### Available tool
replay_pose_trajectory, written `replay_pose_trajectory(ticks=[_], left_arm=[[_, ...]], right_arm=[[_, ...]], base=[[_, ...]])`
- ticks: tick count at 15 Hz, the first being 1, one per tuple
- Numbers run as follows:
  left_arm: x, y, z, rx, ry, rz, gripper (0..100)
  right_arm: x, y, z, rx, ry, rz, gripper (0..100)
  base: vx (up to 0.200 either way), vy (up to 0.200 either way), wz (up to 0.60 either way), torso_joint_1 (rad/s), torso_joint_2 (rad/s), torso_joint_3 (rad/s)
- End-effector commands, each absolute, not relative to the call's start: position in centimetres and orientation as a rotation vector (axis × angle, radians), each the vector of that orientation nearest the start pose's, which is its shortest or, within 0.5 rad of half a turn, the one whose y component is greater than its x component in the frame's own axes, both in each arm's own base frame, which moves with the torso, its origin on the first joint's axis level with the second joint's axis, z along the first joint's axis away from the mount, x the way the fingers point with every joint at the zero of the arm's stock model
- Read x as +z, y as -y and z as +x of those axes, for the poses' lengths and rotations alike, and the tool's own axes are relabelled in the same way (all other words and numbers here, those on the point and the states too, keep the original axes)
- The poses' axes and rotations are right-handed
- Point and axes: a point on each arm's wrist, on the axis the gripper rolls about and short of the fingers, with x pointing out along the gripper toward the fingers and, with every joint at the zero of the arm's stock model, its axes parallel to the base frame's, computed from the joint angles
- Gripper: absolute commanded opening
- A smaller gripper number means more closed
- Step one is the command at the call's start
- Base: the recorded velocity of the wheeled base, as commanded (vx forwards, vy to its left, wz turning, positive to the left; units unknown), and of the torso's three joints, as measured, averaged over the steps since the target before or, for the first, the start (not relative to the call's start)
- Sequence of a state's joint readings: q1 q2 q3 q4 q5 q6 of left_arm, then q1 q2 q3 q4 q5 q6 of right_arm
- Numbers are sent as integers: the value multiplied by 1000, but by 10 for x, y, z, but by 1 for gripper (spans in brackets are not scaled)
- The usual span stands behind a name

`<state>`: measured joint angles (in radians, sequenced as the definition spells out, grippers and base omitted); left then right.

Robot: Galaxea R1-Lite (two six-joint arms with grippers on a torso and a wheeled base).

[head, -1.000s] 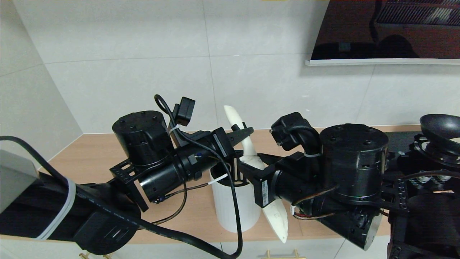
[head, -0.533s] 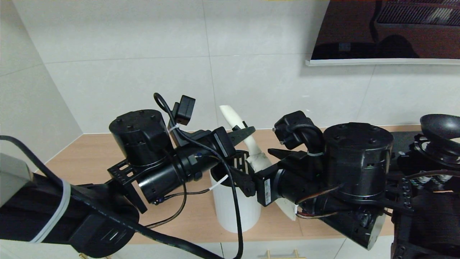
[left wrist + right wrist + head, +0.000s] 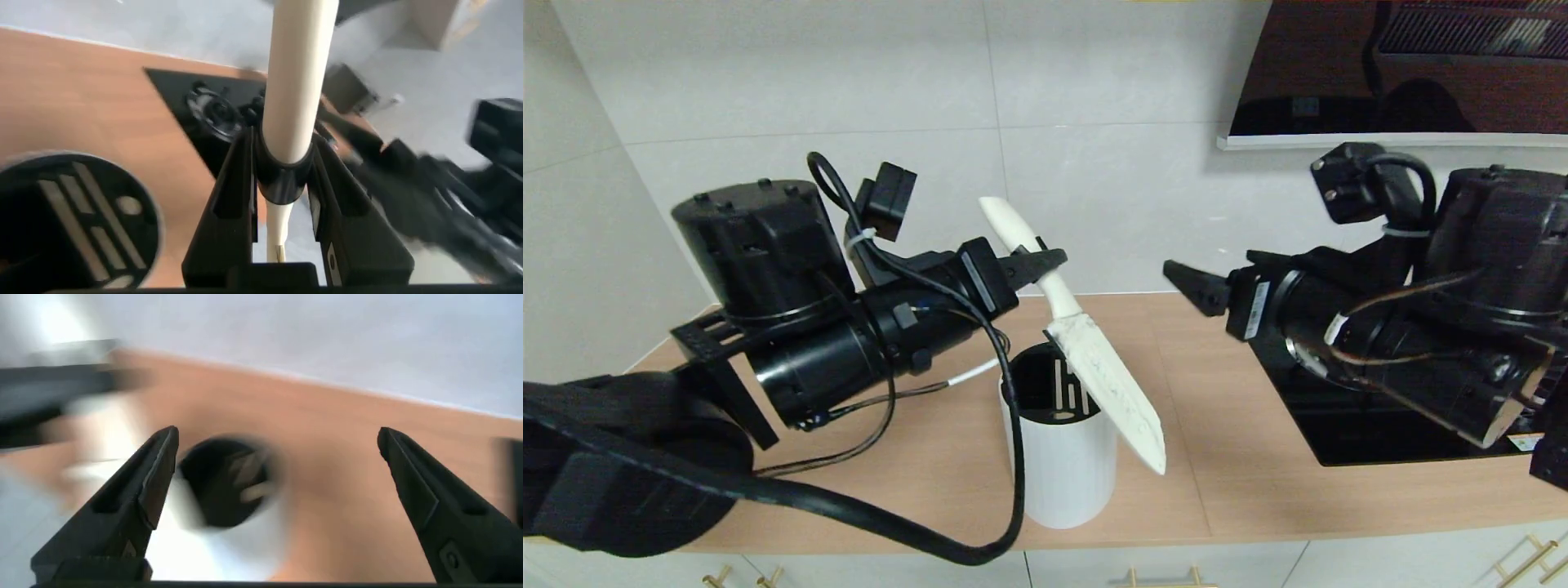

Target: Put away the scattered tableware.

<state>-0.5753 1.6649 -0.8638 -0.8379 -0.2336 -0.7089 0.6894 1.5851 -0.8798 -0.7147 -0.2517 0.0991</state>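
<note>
A white knife (image 3: 1094, 367) hangs tilted, blade down, in front of the rim of a white cylindrical holder (image 3: 1062, 465) with a black slotted insert. My left gripper (image 3: 1033, 265) is shut on the knife's handle (image 3: 296, 73), above and left of the holder. In the left wrist view my left gripper (image 3: 282, 167) clamps the handle, and the holder's insert (image 3: 78, 220) lies off to one side. My right gripper (image 3: 1196, 287) is off to the right of the knife, apart from it. Its fingers (image 3: 147, 490) stand wide open around nothing, with the holder (image 3: 225, 486) blurred beyond.
The holder stands on a wooden counter (image 3: 1176, 498) near its front edge. A black cooktop (image 3: 1339, 425) is set into the counter at the right, under a dark range hood (image 3: 1405, 73). A tiled wall closes the back and left.
My right gripper has left the knife and pulled back up and to the right. My left gripper has risen and shifted left with the knife, which now hangs from it alone.
</note>
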Motion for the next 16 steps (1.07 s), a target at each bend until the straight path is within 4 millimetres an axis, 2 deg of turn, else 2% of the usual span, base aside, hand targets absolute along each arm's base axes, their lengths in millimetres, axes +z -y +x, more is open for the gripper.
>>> replay_pose_trajectory(ticks=[1,3,4,7,11,12,16], left_arm=[[282,153,237,-770,-130,-679,0],[306,155,241,-723,-131,-638,0],[307,155,244,-656,-146,-598,0],[288,159,256,-440,-160,-485,0],[291,169,250,-267,-57,-357,0],[285,177,250,-184,-29,-287,0],[267,196,261,-52,81,-180,0]], right_arm=[[256,-134,249,287,26,111,100],[244,-126,248,262,-14,96,100],[239,-126,249,261,-30,90,100],[235,-128,252,259,-41,84,100],[228,-129,255,258,-64,75,100],[225,-131,256,261,-72,72,100],[224,-131,256,261,-74,71,100]], base=[[0,0,0,0,0,0],[0,0,0,0,0,0],[0,0,0,0,0,0],[0,0,0,0,0,0],[0,0,0,0,0,0],[0,0,0,0,0,0],[0,0,0,0,0,0]])
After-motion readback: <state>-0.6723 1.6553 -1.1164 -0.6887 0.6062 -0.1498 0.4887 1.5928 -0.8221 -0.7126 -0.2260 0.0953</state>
